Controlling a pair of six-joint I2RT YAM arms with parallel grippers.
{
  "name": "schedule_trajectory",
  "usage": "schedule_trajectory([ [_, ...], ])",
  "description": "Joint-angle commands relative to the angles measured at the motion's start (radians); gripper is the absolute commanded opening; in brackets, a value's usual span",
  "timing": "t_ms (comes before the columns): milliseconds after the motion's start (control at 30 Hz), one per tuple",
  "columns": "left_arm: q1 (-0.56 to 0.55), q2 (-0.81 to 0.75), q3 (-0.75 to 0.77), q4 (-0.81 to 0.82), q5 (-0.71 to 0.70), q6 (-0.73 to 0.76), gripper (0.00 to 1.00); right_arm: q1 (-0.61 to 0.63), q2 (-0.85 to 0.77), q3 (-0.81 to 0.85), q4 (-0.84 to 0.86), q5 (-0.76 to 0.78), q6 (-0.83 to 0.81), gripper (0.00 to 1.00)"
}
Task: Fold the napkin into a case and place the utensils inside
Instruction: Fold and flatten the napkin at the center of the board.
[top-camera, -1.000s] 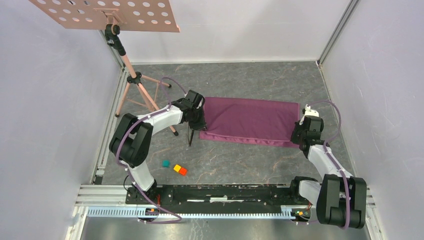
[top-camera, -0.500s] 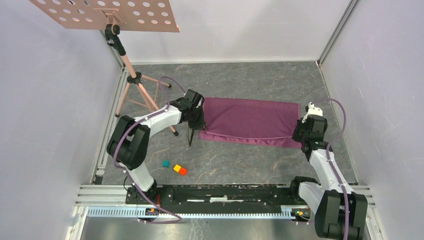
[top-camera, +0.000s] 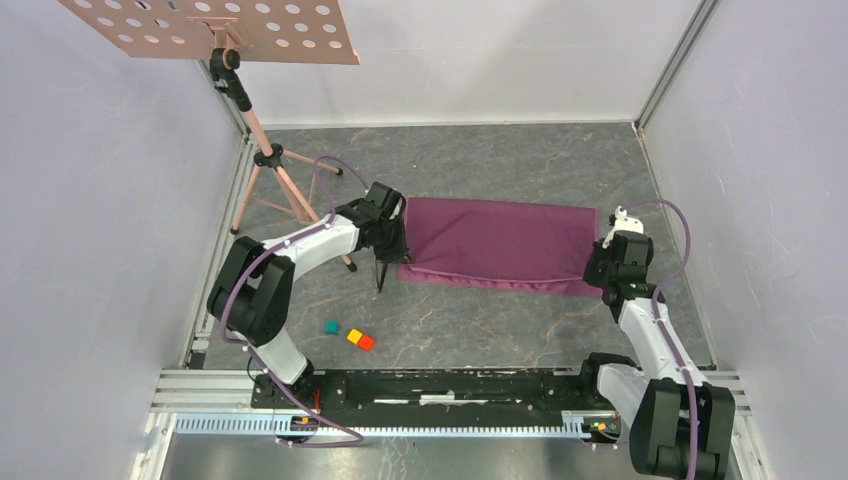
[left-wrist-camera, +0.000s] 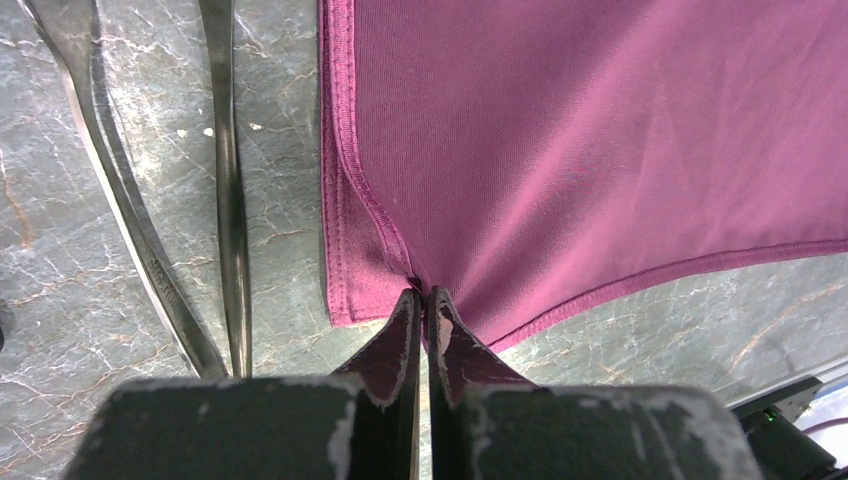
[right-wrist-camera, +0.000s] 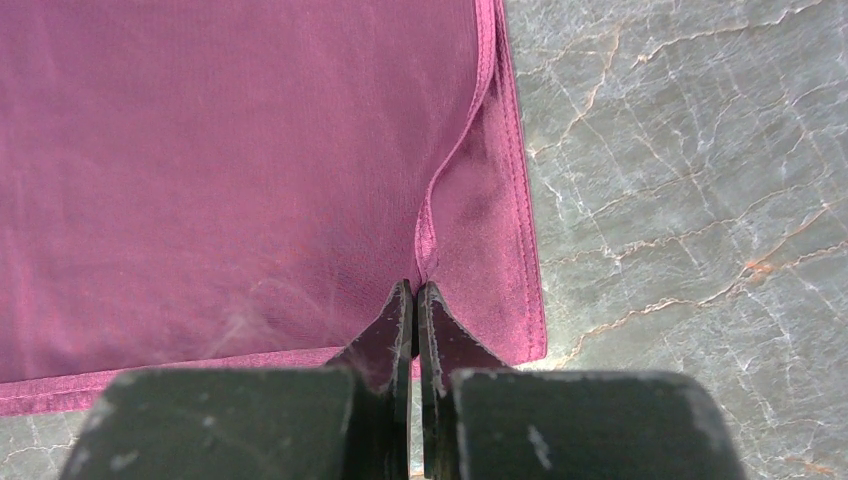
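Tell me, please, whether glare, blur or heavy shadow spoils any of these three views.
Top external: even, diffuse light, sharp, only faint shadows. Left wrist: soft sheen on the napkin, glints on the utensils, a blown-out corner at lower right. Right wrist: crisp, with a pale sheen at the napkin's lower left.

Purple napkin (top-camera: 497, 240) folded double; dark utensils (left-wrist-camera: 232, 180) beside left edge.

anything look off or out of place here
Nothing spilled or damaged. The napkin looks unevenly folded: its top layer stops short of the bottom layer along the near edge. Three small coloured blocks lie loose near the left arm's base.
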Motion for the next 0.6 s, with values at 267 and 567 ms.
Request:
schedule_trajectory([
  [267,-0.006,0.051,-0.013,0.030,-0.012,0.005,0.02,-0.004,0.061,-0.048,0.083,0.017,0.004,0.02],
  [567,-0.006,-0.005,-0.017,0.000,-0.022,0.014,0.02,-0.004,0.010,-0.013,0.032,0.002,0.002,0.02],
])
